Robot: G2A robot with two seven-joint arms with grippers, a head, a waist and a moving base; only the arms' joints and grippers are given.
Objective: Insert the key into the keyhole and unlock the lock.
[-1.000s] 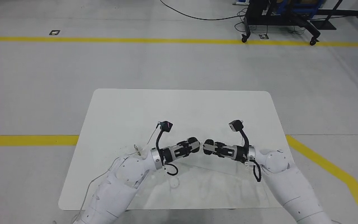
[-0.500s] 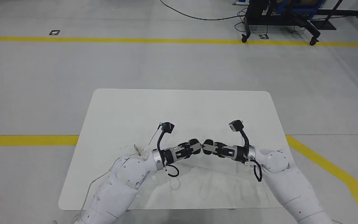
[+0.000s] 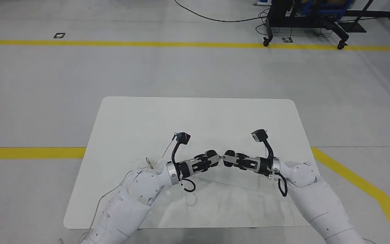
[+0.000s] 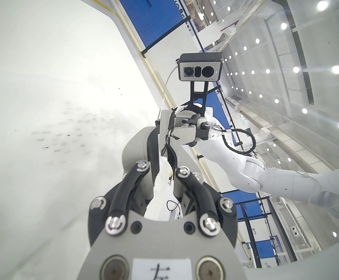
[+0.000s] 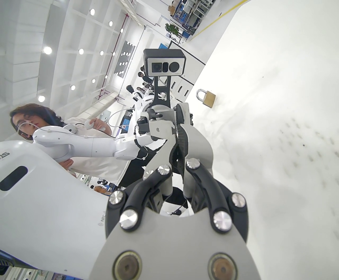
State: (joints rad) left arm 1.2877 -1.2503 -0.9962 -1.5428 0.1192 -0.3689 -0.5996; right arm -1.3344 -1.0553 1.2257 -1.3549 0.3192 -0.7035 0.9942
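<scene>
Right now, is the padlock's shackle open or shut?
Shut, it seems: the right wrist view shows both legs of the shackle entering the brass padlock, which lies on the table.

The white table [image 3: 122, 122] stands on a grey floor [image 3: 55, 79]. One yellow line [image 3: 152, 43] runs across the floor behind the table. Another [image 3: 36, 152] comes out from both its sides. A black cart [image 3: 280, 18] on wheels stands past a far corner of the table, with a black cable [image 3: 219, 20] beside it. High above the table, round lights [image 4: 267, 71] shine. Blue boards [image 4: 159, 23] stand past the table's edge.
</scene>
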